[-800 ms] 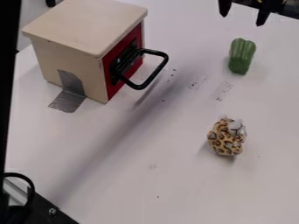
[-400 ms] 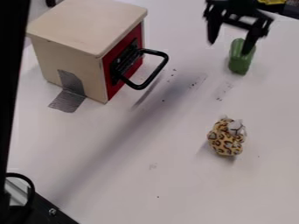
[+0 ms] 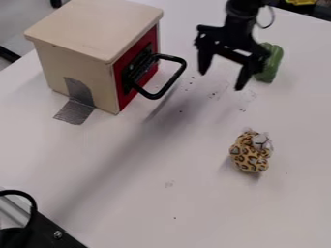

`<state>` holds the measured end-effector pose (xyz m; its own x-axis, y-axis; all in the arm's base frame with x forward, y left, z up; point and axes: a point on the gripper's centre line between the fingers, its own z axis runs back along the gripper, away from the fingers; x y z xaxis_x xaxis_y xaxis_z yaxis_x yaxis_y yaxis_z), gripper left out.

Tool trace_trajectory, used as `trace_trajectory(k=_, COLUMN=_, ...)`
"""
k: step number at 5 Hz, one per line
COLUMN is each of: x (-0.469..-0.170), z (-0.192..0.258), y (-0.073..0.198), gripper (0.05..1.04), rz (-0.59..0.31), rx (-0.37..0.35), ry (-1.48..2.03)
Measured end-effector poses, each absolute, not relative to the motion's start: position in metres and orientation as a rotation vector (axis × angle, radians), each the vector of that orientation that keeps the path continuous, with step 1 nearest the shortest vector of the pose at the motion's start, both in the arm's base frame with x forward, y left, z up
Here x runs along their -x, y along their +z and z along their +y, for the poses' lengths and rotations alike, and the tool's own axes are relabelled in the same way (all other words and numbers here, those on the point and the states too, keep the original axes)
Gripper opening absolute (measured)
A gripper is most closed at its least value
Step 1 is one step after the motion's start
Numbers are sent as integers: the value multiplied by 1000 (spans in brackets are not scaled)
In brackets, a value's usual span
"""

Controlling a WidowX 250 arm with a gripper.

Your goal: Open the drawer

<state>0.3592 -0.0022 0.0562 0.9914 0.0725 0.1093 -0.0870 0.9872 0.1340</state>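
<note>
With black two-finger gripper (image 3: 221, 80) spread, empty | near looped black handle on red drawer front (image 3: 147, 75) | straddle handle (image 3: 173, 81) squarely; clamp firmly; pull straight outward, slowly

You have a pale tabletop (image 3: 194, 213), softly shadowed toward seven o'clock, with grey floor (image 3: 19, 26) at ten o'clock.

The robot arm (image 3: 244, 6) was coloured black throughout, and its lower end was shaped into a rounded, narrow wrist section (image 3: 240, 18). Below it, a black two-finger gripper (image 3: 221, 81) was built around a wide, angular crosspiece (image 3: 231, 41), edged with small knobby projections. Its two black fingers (image 3: 205, 59) were tapered to narrow tips. Beside the wrist section, a thin, dark cable (image 3: 273, 17) was bowed outward in a curve.
</note>
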Motion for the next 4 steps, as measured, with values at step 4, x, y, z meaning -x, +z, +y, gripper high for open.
trace_trajectory(k=4, x=-343, z=45, y=40, gripper=1000, rz=-40, rx=-210, ry=144)
